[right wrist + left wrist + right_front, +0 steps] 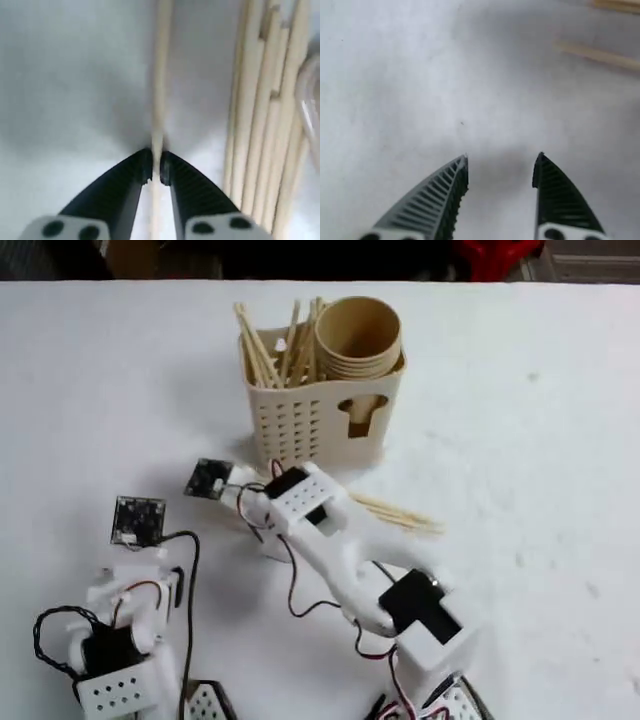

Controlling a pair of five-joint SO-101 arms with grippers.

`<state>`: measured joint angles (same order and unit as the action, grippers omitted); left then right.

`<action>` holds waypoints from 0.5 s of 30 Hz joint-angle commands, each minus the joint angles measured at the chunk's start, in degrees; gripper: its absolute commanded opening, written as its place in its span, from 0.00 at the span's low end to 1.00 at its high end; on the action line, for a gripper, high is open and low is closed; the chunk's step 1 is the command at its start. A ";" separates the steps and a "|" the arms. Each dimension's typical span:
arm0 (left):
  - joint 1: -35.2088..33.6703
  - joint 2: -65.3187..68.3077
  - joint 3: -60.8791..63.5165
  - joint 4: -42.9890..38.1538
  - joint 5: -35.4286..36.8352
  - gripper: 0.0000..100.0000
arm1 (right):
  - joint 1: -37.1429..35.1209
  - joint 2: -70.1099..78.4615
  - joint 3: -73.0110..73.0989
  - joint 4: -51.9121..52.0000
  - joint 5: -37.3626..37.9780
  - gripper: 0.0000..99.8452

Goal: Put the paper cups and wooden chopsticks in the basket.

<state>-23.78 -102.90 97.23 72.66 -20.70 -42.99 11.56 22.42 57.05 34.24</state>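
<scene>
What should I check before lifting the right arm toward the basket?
1. Right gripper grip: ok, fingers shut on one wooden chopstick.
2. Only one stick pinched: ok, the other chopsticks lie beside the fingers, outside them.
3. Left gripper out of the way: ok, open over the table, holding nothing.
4. Basket upright: ok, with paper cups stacked inside.
5. Room in the basket for another stick: cannot tell.
6. Grip near the stick's middle: cannot tell.
</scene>
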 commanded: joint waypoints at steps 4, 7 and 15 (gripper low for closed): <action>-0.31 -0.22 -0.18 0.09 -0.18 0.22 | 0.22 -15.08 -0.44 8.04 -7.03 0.02; -0.31 -0.22 -0.18 0.09 -0.18 0.22 | 0.13 -21.58 -0.44 11.65 -8.44 0.02; -0.31 -0.22 -0.18 0.09 -0.18 0.22 | 0.22 -43.12 -1.67 5.23 -8.35 0.02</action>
<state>-23.78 -102.90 97.23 72.66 -20.70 -43.16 -22.73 22.59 66.90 26.59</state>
